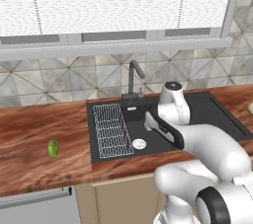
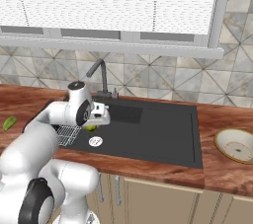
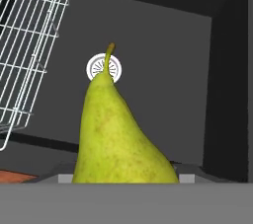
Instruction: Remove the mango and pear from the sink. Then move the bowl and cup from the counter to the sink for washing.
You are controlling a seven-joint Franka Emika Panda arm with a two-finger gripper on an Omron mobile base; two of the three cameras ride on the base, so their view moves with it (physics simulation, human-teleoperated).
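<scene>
A yellow-green pear (image 3: 118, 139) with its stem up sits close in the hand view. My gripper (image 2: 95, 122) is shut on it and holds it over the left part of the black sink (image 2: 158, 129), above the drain (image 3: 117, 70). From the right base, the pear (image 2: 91, 128) peeks out under the hand. The green mango (image 1: 53, 149) lies on the wooden counter (image 1: 29, 129), left of the sink. On the counter right of the sink stands the beige bowl (image 2: 237, 145). The cup is out of view.
A white wire rack (image 1: 111, 129) lies in the sink's left part, just left of the gripper. The dark faucet (image 1: 133, 77) stands at the sink's back edge. A tiled wall and a window with blinds run behind the counter.
</scene>
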